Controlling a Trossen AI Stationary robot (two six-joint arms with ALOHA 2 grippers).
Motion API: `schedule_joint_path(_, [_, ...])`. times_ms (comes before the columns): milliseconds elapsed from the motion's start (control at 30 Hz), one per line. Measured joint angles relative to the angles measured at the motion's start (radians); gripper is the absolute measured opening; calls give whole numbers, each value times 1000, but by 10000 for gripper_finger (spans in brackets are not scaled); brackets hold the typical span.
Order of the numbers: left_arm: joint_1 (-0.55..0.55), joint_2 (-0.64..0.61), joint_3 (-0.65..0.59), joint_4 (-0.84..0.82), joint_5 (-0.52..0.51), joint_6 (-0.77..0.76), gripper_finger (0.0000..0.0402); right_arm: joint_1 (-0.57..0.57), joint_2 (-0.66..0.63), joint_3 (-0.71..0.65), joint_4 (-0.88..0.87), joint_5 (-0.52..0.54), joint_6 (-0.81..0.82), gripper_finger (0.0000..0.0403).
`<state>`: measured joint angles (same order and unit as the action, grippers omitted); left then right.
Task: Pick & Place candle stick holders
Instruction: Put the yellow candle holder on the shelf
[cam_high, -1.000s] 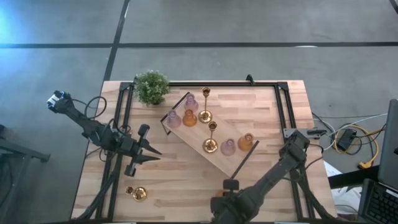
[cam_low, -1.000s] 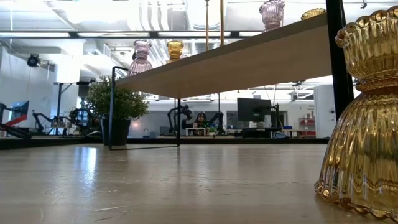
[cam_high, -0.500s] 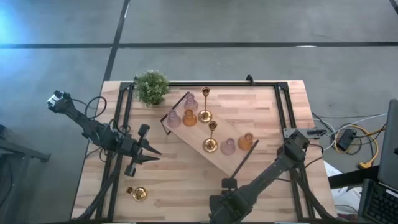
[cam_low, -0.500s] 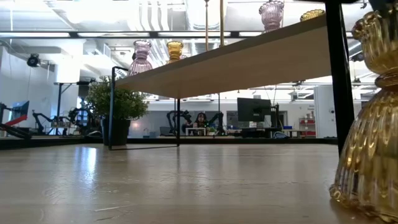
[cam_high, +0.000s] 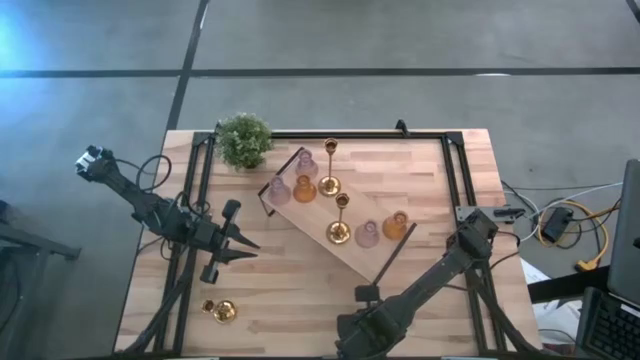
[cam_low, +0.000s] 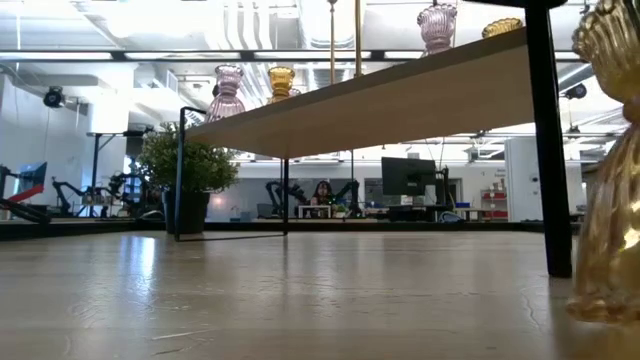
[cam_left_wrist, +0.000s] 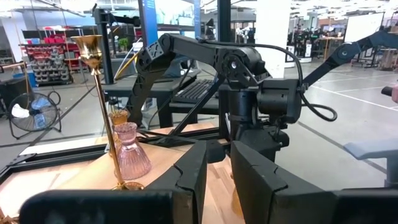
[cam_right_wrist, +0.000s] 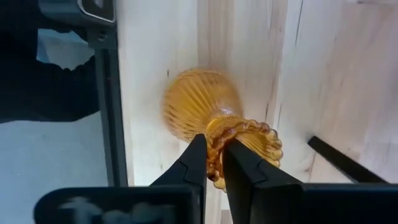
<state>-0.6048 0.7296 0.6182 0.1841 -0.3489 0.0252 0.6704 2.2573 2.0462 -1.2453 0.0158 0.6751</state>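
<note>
A ribbed amber glass candle stick holder stands on its wide foot on the table near the front edge. It also shows at the right of the low view. My right gripper is shut on it. Several more holders, gold, pink and amber, stand on the long wooden tray. One gold holder stands on the table at the near left. My left gripper waits left of the tray, fingers slightly apart, with nothing between them. My right gripper pinches the amber holder's scalloped top rim between its two fingers. The fingers come from above, pointing down. The holder's foot rests on the table.
A green potted plant stands at the far left corner. The tray lies slantwise across the middle, and its black handle stands close beside the held holder. A black frame runs along the table's edges. Bare wood lies between the tray and the near edge.
The amber holder has slid along the table, standing farther right in the low view than before. My right arm's front end has shifted a little toward the table's near left.
</note>
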Motion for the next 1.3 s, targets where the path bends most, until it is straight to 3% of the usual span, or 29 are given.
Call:
schedule_joint_path(300, [0,0,0,0,0,-2,78,-5,6,122,-45,-7,-50,19])
schedule_joint_path(500, [0,0,0,2,0,-2,78,-6,-7,311,-167,90,-83,19])
schedule_joint_path(800, [0,-2,0,3,0,-4,78,-30,-153,290,-166,275,-165,18])
schedule_joint_path(1100, [0,-3,0,2,0,-3,78,-97,-197,289,-333,302,-183,18])
schedule_joint_path(1300, [0,-7,0,1,0,-3,78,-131,-209,289,-326,302,-230,18])
